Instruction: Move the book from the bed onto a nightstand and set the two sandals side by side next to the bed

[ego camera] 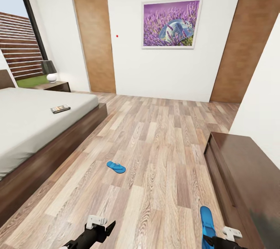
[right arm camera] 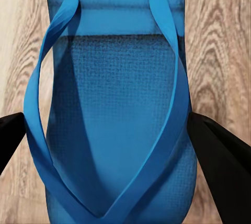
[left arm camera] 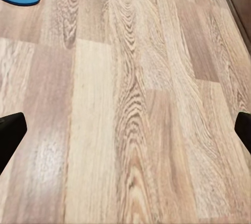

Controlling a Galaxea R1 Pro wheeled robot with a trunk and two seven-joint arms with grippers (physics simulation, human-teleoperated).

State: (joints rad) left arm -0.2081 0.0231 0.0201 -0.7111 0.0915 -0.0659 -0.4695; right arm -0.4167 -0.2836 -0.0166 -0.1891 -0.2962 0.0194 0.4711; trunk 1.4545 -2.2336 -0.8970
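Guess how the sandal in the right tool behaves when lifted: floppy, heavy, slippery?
The sandal looks thin and flat, so probably light and somewhat bendy. Its sole is textured, so slipping seems unlikely. The right tool straddles it; grip contact is unclear.

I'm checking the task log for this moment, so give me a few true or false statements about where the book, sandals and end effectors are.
1. The book lies on the bed. True.
2. Both sandals lie side by side next to the bed. False: one sandal lies alone on the floor; the other sandal sits between the right end effector fingers.
3. The left end effector holds a sandal. False: it is open over bare floor.
4. A lamp stands on the nightstand. True.
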